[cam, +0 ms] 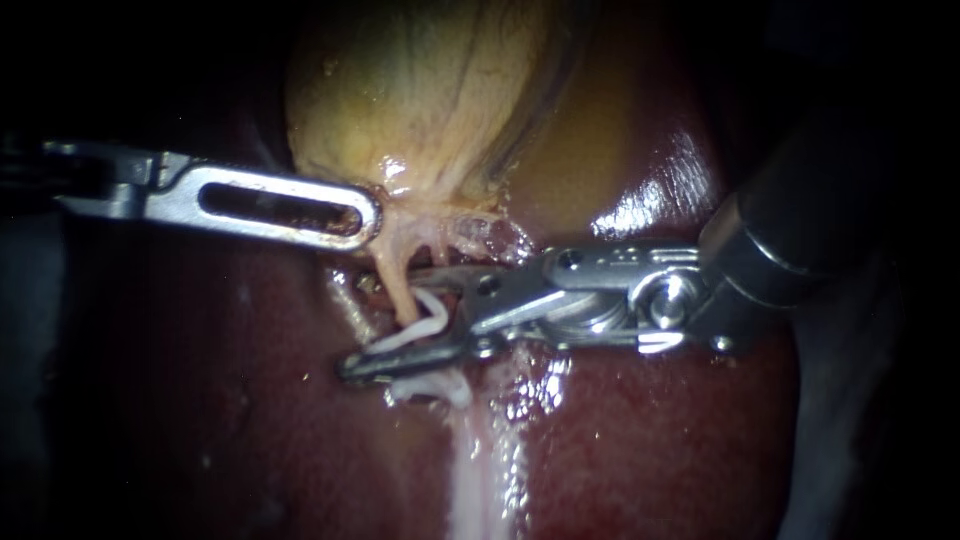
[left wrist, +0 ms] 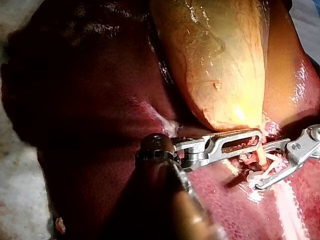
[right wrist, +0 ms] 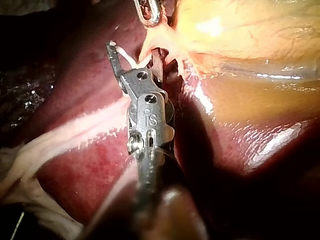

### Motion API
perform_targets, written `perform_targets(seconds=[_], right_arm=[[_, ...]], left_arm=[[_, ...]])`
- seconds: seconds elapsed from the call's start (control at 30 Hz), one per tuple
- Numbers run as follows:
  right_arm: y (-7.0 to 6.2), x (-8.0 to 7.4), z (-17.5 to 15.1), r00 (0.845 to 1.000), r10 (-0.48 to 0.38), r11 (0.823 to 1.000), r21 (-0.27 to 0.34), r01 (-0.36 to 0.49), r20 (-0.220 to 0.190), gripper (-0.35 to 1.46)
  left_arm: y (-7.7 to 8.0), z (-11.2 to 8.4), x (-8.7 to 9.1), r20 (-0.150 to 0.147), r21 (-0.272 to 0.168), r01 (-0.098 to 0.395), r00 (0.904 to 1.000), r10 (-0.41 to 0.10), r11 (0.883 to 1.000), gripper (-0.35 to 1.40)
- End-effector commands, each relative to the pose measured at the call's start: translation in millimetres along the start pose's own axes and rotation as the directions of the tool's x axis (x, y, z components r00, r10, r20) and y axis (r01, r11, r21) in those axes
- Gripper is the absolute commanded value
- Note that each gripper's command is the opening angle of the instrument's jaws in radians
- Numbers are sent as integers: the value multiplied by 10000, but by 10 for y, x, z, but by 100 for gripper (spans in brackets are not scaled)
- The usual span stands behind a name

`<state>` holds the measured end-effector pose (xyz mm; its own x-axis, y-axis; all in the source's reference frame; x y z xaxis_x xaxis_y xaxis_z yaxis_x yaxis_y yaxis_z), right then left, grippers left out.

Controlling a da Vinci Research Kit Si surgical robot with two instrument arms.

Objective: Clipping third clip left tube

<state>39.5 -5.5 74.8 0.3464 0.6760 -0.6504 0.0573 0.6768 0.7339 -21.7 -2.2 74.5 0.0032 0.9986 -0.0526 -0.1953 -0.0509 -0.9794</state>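
The yellow gallbladder (cam: 430,90) narrows into a pale tube (cam: 397,285) that runs down over the dark red liver (cam: 200,400). My left instrument (cam: 365,215), a slotted jaw coming from the left, is shut on the stringy tissue at the gallbladder's neck. My right instrument (cam: 385,325) reaches in from the right, its jaws standing on either side of the tube with a white clip (cam: 425,322) held between them. Another white clip (cam: 435,388) sits on the tube just below the lower jaw. In the right wrist view, one jaw tip and the white clip (right wrist: 127,59) show beside the tube.
A pale, glistening band of tissue (cam: 480,470) runs down the liver below the clips. Wet liver surface (cam: 660,190) bulges behind the right instrument's wrist. White cloth (left wrist: 20,190) lies around the liver in the left wrist view.
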Motion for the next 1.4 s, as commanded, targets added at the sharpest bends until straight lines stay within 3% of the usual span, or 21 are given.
perform_targets(seconds=[0.03,0.2,0.4,0.87,1.0,1.17,1.4], right_arm=[[1,1,1,10000,59,10000,40,-59,-54,50],[5,1,4,9990,358,9992,183,-353,-282,49],[8,1,3,9973,699,9968,412,-688,-235,45],[20,-1,0,9899,1297,9903,584,-1264,-569,33],[21,-2,-2,9855,1585,9862,590,-1550,-605,14],[24,-5,-9,9761,2093,9764,666,-2053,-583,-35],[32,-10,-18,9741,2202,9739,676,-2166,-512,-35]], left_arm=[[0,0,0,-4,2,2,10000,-2,10000,-35],[0,1,0,-6,4,2,10000,-2,10000,-35],[0,1,0,-10,7,1,10000,-1,10000,-35],[0,3,0,-17,12,-2,10000,2,10000,-35],[0,3,0,-17,12,-2,10000,2,10000,-35],[0,3,0,-18,13,-2,10000,2,10000,-35],[0,3,0,-18,13,-2,10000,2,10000,-35]])
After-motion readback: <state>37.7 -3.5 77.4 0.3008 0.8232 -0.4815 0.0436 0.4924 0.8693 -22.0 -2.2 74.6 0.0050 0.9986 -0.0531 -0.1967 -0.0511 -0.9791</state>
